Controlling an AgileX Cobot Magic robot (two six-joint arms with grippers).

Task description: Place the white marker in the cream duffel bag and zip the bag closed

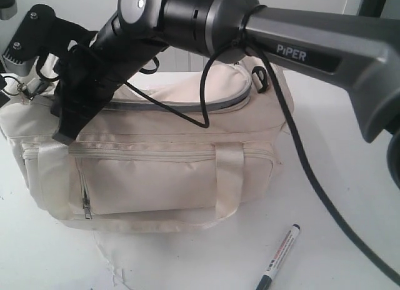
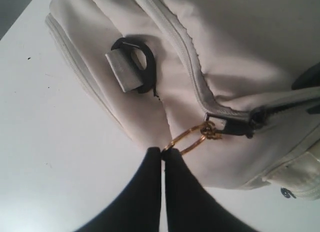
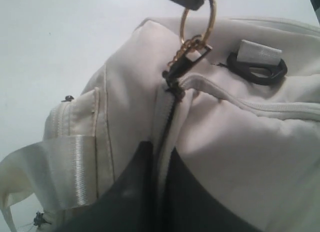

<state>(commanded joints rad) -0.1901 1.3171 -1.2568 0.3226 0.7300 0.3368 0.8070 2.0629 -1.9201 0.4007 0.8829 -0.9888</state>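
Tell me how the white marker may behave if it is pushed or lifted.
The white marker will probably roll: its slim round barrel lies flat on the smooth table. It looks stiff and light, so lifting should not bend it. Its smooth barrel might slip in a loose grip.

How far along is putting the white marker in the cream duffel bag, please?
Done: nothing visible yet. In hand: the left hand pinches the gold zip ring on the cream duffel bag; the right hand is shut on its fabric beside that zip. Left: the white marker lies on the table outside the bag, so packing and zipping remain.
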